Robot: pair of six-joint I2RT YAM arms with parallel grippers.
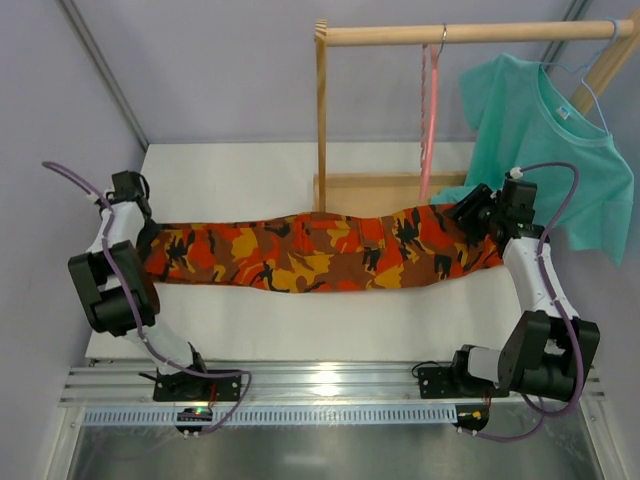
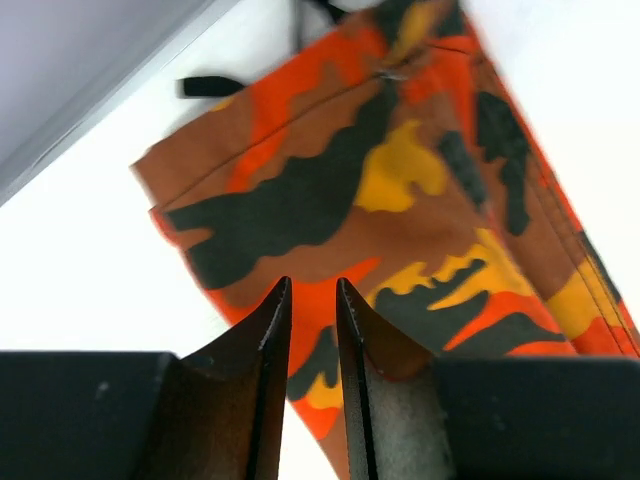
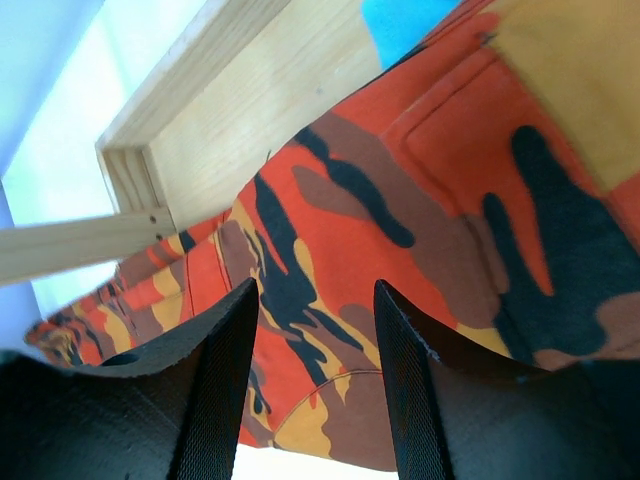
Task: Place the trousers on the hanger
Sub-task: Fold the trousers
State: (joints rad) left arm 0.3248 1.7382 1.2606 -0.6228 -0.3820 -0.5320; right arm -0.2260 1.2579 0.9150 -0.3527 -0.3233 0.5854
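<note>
Overhead view of a white counter (image 1: 330, 320) with two robot arms mounted at its near edge. The trousers (image 1: 320, 250), in orange, red, brown and black camouflage, lie flat in a long band running left to right across the middle of the counter.

The left tool (image 2: 312, 285) sits over the band's left end. Its jaws are parted by only a narrow slit and grip nothing. Its wrist view is too close to show whether the tips touch the cloth. The right tool (image 3: 315, 285) hangs over the right end, released, with its jaws half open and printed cloth visible between and beyond them.

The hanger (image 1: 428, 120), thin and pink-coral, hangs edge-on from a wooden rail (image 1: 470, 33) at the far side, above the right part of the trousers and not touching them. To its right, a teal T-shirt (image 1: 530, 130) hangs on the same rail. The rack's wooden base (image 1: 370, 190) lies just behind the trousers.

The trousers appear to be laid out and straightened, with neither end gripped, so the hanging itself has not yet begun. The next move probably calls for a firm pinch on the cloth. The band must then be lifted and fed over the hanger's bar. That will be awkward, because the hanger hangs freely and faces sideways, so one tool may need to steady it.
</note>
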